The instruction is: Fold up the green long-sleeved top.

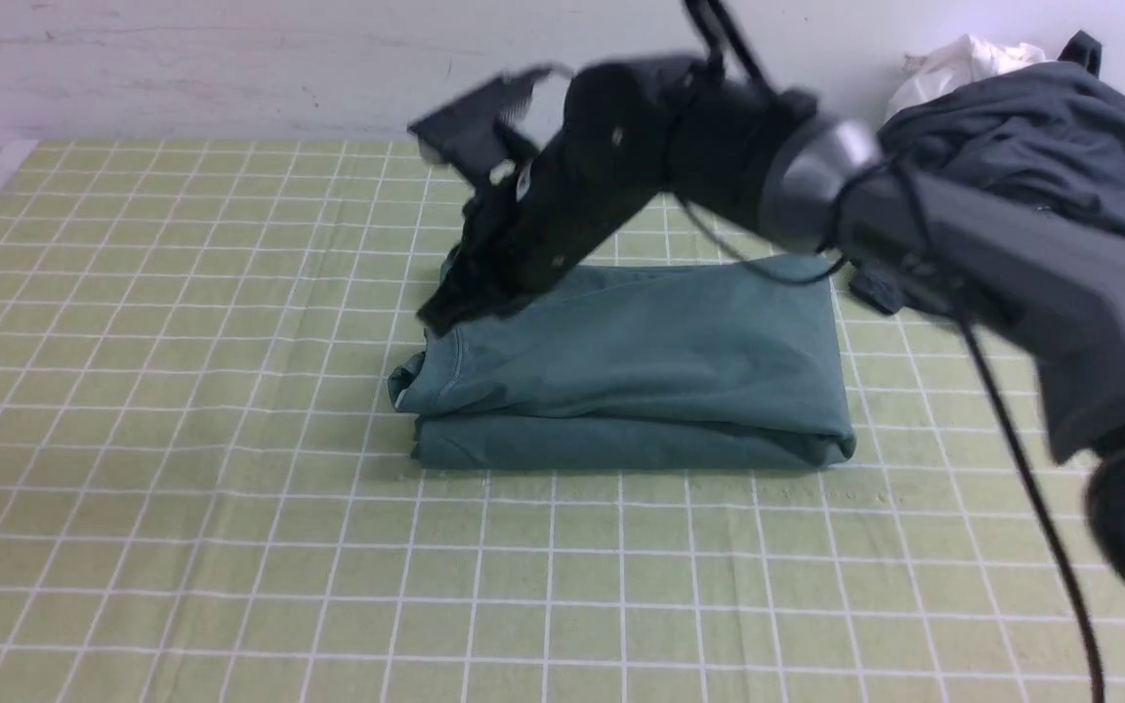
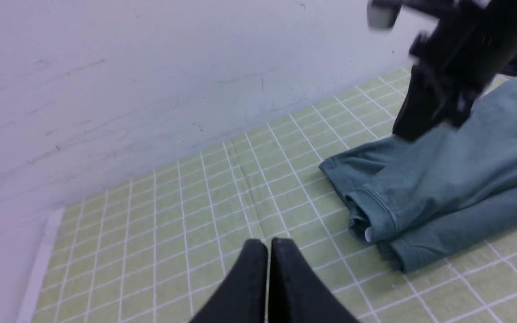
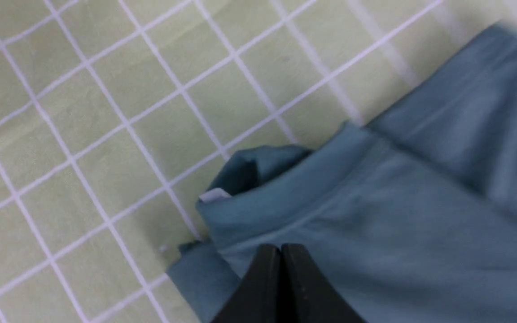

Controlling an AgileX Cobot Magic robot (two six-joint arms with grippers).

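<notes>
Soft matt cloth: the green top (image 1: 641,361) and the checked table cover (image 1: 182,439).

the right gripper (image 3: 281,251) was seen with its jaws pressed together above the folded green long-sleeved top (image 3: 375,215). a small white label (image 3: 215,195) was exposed at the collar fold. a pale green checked cloth (image 3: 83,112) was spread underneath.

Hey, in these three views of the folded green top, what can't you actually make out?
- Front view: the right gripper, motion-blurred, covers the green top's far left corner.
- Right wrist view: its shut tips are over the top; contact is unclear.
- Front view: the white cloth is mostly behind the grey garment, itself cut by the right edge.
- The left gripper shows only in the left wrist view, shut.
</notes>
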